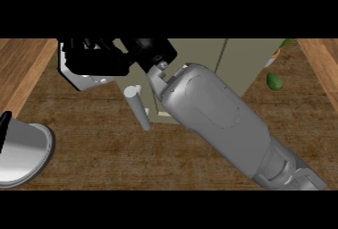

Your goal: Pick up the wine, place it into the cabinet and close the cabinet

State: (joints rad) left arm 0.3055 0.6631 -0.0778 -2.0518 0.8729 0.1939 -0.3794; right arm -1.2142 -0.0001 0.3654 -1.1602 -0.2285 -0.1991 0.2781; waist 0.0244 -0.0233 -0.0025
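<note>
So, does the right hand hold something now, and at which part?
It cannot be told. The right hand is up at the cabinet, its fingers dark and bunched together; no wine shows in it.

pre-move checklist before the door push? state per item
1. Right hand at the cabinet door: ok, it shows against the door's top edge.
2. Right hand's hold: cannot tell.
3. Wine inside the cabinet: cannot tell, no bottle shows.
4. Door shut: not ok, it stands ajar with its handle out over the counter.
5. Swing path: ok, the pot sits well off at the left edge.
6. Left hand: cannot tell, out of view.
</note>
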